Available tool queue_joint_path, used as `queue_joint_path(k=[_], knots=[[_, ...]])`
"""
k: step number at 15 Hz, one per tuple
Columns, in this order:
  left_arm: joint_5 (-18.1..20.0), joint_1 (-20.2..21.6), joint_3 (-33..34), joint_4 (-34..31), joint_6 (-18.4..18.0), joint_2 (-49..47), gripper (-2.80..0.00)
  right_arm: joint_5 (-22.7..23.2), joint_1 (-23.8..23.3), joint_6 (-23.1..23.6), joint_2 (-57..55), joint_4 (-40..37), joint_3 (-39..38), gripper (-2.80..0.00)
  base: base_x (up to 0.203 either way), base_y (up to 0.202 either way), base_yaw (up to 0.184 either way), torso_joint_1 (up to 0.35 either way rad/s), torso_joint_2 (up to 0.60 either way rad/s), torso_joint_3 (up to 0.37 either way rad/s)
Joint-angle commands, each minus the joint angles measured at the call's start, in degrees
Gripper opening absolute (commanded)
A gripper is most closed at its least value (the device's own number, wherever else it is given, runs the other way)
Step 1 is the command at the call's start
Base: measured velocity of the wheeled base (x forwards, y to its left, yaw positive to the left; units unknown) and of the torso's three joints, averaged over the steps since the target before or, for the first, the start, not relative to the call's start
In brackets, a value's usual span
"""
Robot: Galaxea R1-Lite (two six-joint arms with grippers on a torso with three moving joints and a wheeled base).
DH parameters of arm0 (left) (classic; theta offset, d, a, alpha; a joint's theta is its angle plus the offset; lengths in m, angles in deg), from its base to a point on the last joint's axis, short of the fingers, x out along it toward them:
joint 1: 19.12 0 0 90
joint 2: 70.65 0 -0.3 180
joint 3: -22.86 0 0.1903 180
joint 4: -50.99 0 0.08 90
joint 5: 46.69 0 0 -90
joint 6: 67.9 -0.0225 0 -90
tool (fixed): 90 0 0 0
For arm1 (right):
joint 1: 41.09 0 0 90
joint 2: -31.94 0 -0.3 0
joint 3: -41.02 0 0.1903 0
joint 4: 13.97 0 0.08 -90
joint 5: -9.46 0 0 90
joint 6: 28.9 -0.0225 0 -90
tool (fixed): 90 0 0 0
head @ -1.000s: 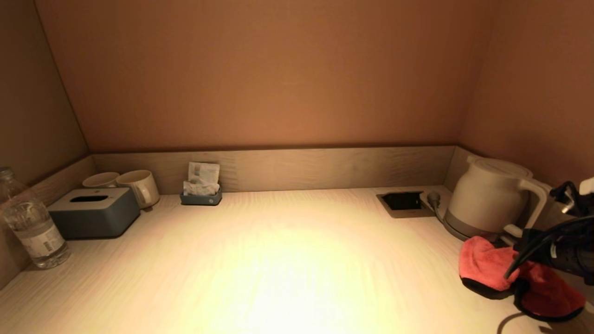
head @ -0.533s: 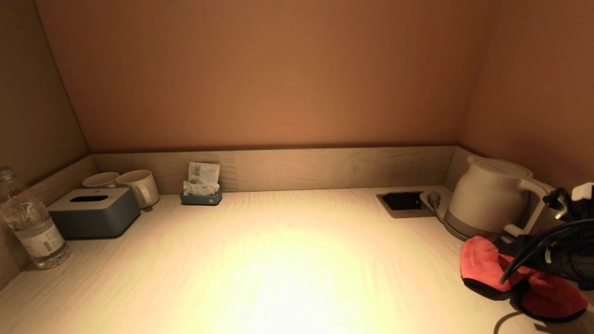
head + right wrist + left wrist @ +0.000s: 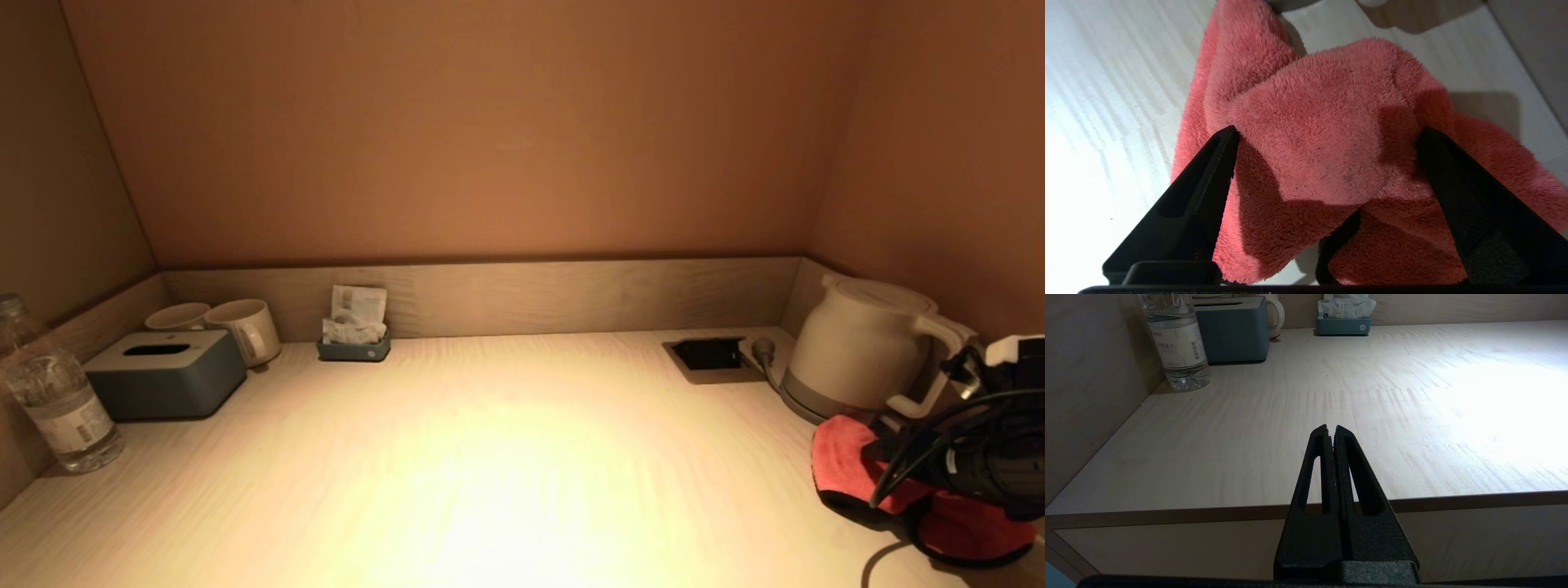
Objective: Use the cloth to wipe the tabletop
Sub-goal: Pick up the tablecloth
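Wrist view alone shows right end effector (image 3: 1327, 134) spread wide, straddling cloth (image 3: 1306, 134)

You're looking at a hotel-room drinks nook: a pale wood counter (image 3: 490, 457) boxed in by brown walls, with a white kettle (image 3: 865, 351), two mugs (image 3: 233, 327), sachet holder (image 3: 353, 347), tissue box (image 3: 167, 374) and bottled water (image 3: 53, 392).

Right pincer (image 3: 1327, 134) spread wide, pointing down; left pincer (image 3: 1331, 430) pressed together, parked low.
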Motion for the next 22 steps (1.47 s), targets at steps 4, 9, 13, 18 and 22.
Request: queue_joint_path(k=[4,9,13,18,22], knots=[[0.0,-0.04,0.05,-0.01,0.02,-0.06,-2.8,0.09,-0.04,-0.04,-2.28,0.63,-0.98,0.0,0.0,0.0,0.0,0.0,0.0,0.0],[0.0,0.05,0.05,-0.01,0.02,-0.06,-2.8,-0.35,-0.04,0.31,-4.12,9.6,-4.84,-2.8,0.0,0.0,0.0,0.0,0.0,0.0],[0.0,0.05,0.05,0.08,0.02,-0.06,-2.8,-0.26,-0.04,0.22,-3.77,9.6,-5.11,-2.8,0.0,0.0,0.0,0.0,0.0,0.0],[0.0,-0.03,0.04,0.03,0.02,-0.06,-2.8,-0.09,0.05,-0.04,-3.24,9.6,-5.28,-2.8,0.0,0.0,0.0,0.0,0.0,0.0],[0.0,0.05,0.05,-0.01,0.02,-0.04,-2.8,0.0,0.05,-0.08,-1.59,9.69,-5.49,-2.8,0.0,0.0,0.0,0.0,0.0,0.0]])
